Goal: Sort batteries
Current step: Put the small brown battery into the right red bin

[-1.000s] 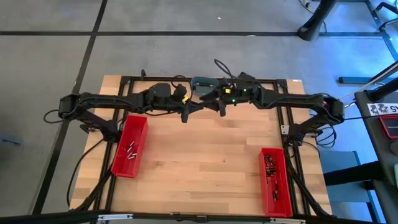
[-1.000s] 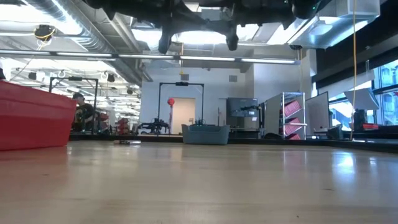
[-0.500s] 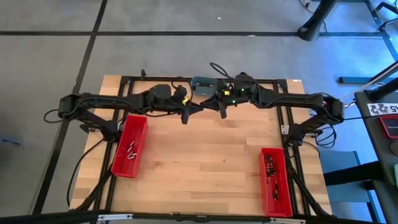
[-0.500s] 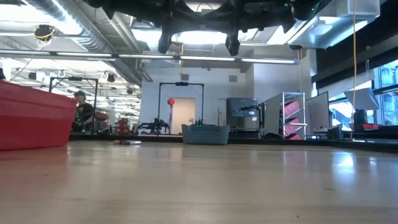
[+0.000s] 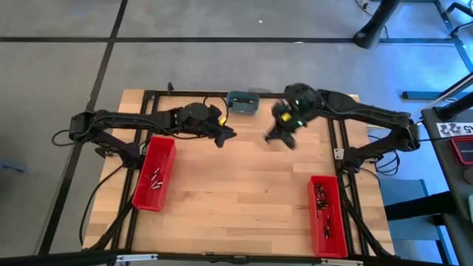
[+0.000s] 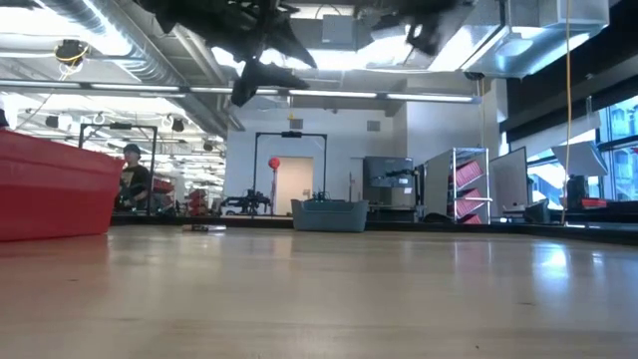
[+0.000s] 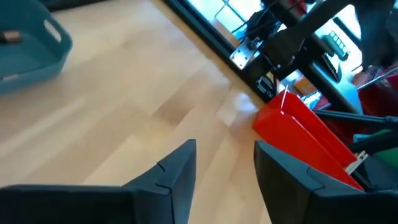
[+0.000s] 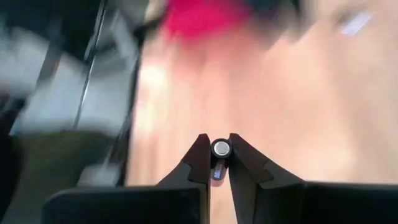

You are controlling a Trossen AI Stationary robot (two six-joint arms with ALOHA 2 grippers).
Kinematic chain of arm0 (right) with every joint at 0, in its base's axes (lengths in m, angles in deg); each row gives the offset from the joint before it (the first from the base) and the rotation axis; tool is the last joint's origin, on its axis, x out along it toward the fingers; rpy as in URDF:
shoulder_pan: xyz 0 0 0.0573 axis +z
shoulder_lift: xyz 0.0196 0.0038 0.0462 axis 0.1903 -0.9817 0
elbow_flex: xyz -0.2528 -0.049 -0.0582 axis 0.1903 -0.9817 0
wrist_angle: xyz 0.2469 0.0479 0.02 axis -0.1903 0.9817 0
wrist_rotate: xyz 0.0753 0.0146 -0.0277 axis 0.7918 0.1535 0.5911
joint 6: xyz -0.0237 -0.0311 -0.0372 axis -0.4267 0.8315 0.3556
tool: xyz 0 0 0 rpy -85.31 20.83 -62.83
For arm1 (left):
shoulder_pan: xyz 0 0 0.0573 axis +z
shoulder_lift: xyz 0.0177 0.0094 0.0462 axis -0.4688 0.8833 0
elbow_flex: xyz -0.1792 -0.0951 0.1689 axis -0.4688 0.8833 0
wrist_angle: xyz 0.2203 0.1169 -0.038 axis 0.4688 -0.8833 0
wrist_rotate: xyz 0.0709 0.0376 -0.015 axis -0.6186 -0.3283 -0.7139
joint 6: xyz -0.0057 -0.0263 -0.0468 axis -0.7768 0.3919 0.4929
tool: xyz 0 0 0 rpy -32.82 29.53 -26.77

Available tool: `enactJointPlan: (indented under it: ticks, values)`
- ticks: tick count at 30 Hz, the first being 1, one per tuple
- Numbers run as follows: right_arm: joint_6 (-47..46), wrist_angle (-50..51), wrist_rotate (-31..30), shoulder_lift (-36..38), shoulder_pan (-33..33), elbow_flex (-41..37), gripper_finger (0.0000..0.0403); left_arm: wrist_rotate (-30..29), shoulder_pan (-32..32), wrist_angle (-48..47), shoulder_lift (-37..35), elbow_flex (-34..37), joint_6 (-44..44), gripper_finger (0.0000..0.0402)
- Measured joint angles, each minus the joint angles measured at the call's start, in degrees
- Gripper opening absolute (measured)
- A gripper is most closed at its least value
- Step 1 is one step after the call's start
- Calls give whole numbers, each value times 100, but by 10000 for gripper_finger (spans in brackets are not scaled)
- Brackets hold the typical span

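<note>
The right hand [image 8: 219, 163] has swung away from the dish [image 5: 242, 103], pinching one battery [image 8: 220, 148] end-on. Its red bin [image 5: 326, 214] lies nearer, to the right. The left hand [image 7: 225, 165] hangs open and empty near the dish.

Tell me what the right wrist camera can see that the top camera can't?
Only the right wrist view shows a small battery pinched between the right gripper's fingers. Only the high view shows the whole table, both red bins with batteries in them, the blue dish and the left gripper. Both show the right gripper over bare wood, and a red bin.
</note>
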Motion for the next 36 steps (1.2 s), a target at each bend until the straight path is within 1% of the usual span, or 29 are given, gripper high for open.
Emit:
enactJointPlan:
  ticks: [2,4,7,8,11,13,15,18,21,24,25,31,33,36]
  values:
    - [186,973,273,153,257,56,28,4,-14,-79,0,0,24,153]
    - [262,1782,573,287,643,-51,28,7,-23,-161,0,0,8,154]
    - [233,2711,712,541,1357,-503,28,11,-21,-198,0,0,-48,155]
    - [133,2812,703,668,1616,-730,28,13,-21,-194,0,0,-97,155]
    - [-590,2661,698,1086,2452,-1624,28,12,-20,-198,0,0,-203,155]
    - [-1220,2317,535,1326,2962,-2247,28,15,-14,-196,0,0,-295,155]
    - [-2021,2032,111,1562,3423,-2817,29,15,-12,-204,0,0,-310,155]
    - [-3358,1609,-570,1804,3904,-3423,28,20,-10,-225,0,0,-308,155]
    - [-4398,1254,-1117,1879,4206,-3812,28,20,-10,-233,0,2,-315,155]
    - [-5099,1148,-1522,1845,4386,-4119,29,20,-3,-233,0,2,-316,155]
    - [-5260,1075,-1572,1811,4405,-4214,30,17,-3,-231,0,2,-316,155]
    - [-5496,885,-1651,1823,4410,-4550,32,9,-3,-238,0,4,-295,155]
    - [-5493,903,-1660,1821,4410,-4552,40,7,-3,-237,0,4,-273,155]
    - [-5565,932,-1672,1821,4410,-4551,63,4,-3,-246,0,4,-268,155]
